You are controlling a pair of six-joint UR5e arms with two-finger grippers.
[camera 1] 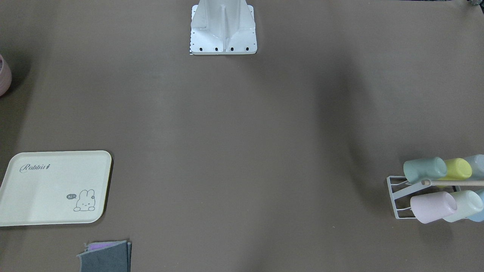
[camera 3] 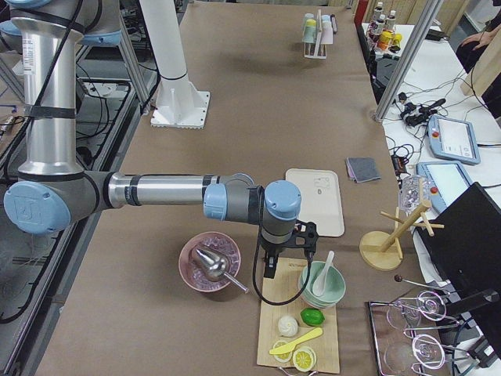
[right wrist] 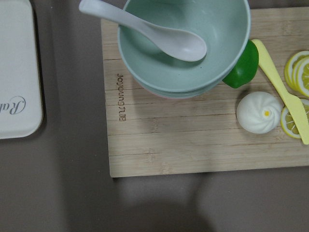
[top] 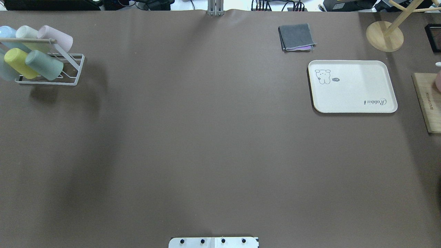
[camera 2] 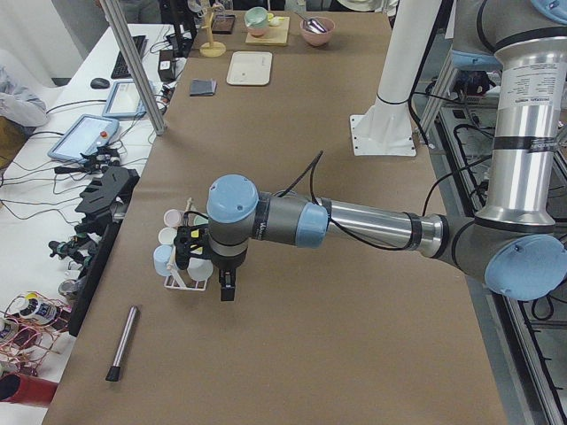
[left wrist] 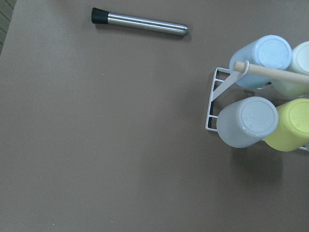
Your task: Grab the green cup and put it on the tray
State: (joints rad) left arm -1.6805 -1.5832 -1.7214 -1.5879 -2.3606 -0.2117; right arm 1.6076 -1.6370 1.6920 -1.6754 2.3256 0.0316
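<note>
The green cup (camera 1: 425,169) stands upside down on a white wire rack (camera 1: 395,196) among other cups. It also shows in the overhead view (top: 44,64). In the left wrist view it is out of view behind the yellow cup (left wrist: 289,124). The cream tray (camera 1: 45,189) lies empty at the table's other end; it also shows in the overhead view (top: 358,82). My left gripper (camera 2: 224,289) hangs just beside the rack's outer end; it is open. My right gripper (camera 3: 270,268) hovers over the wooden board's edge next to the tray; it is open.
A steel rod (left wrist: 139,21) lies on the table left of the rack. A wooden board (right wrist: 193,140) holds stacked bowls (right wrist: 183,43), a spoon, a bun and lemon slices. A folded grey cloth (top: 297,37), a wooden stand (top: 384,36) and a pink bowl (camera 3: 210,261) surround the tray.
</note>
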